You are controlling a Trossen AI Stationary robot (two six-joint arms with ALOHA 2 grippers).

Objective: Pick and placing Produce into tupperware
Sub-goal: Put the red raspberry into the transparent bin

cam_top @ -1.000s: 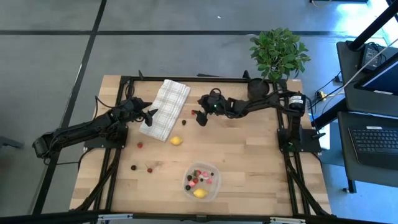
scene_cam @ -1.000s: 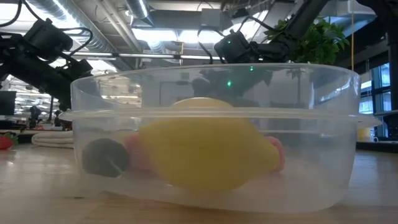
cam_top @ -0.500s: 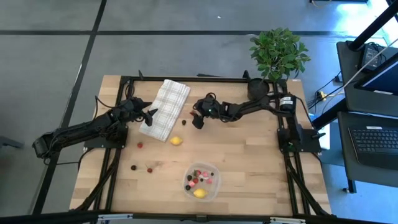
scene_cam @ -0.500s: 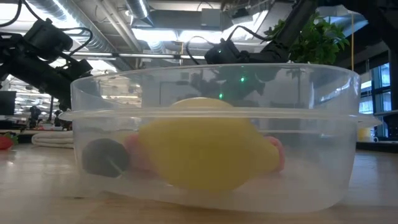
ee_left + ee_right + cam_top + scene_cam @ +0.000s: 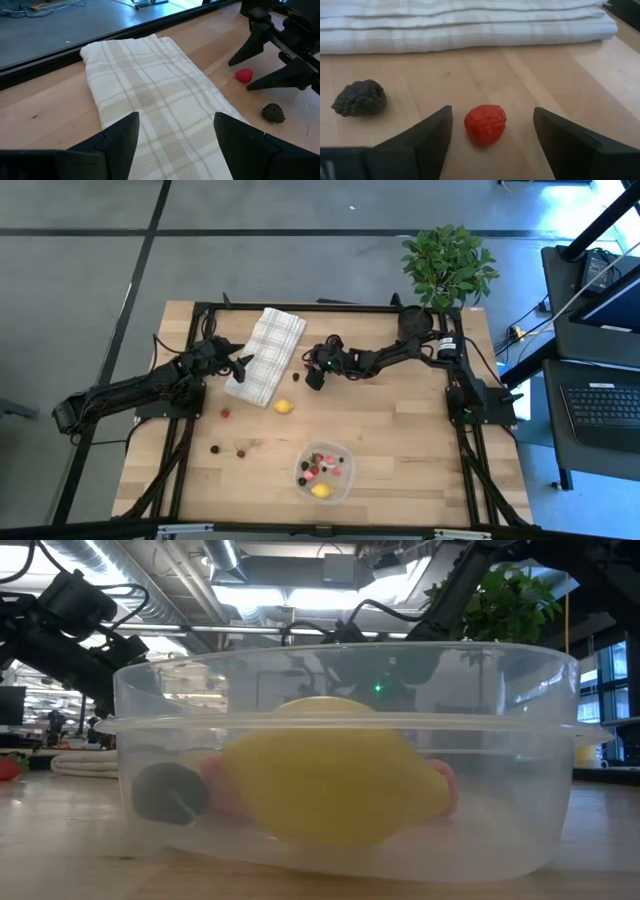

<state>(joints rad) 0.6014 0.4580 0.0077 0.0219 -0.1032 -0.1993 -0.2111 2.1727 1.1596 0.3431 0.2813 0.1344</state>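
The right gripper [image 5: 309,369] reaches far across the desk [image 5: 400,440] toward its far middle, just right of the folded checked cloth [image 5: 266,354]. Its two fingers stand wide apart with a red raspberry-like piece [image 5: 485,123] on the wood between them, not touching either finger; nothing is gripped. A dark, bumpy berry [image 5: 360,97] lies on the desk just beside the red one, outside the fingers, and both sit near the cloth's edge. The left gripper [image 5: 243,362] hovers over the left edge of the cloth, its fingers [image 5: 120,134] spread open and empty, with the cloth's plaid weave showing between them; from its wrist view the right gripper's dark fingers frame the red piece with the dark berry close by. The tupperware [image 5: 324,472] stands at the near middle of the desk, well apart from both grippers, and holds a yellow lemon-like piece [image 5: 325,785] along with several small red, pink and dark pieces; in the low view a dark ball [image 5: 170,793] rests against its left wall beside the yellow one. A second yellow piece [image 5: 285,406] lies on the bare wood near the cloth's near end. Three more small berries [image 5: 226,413] lie loose toward the near left of the desk. A green potted plant [image 5: 446,265] stands at the far right corner.
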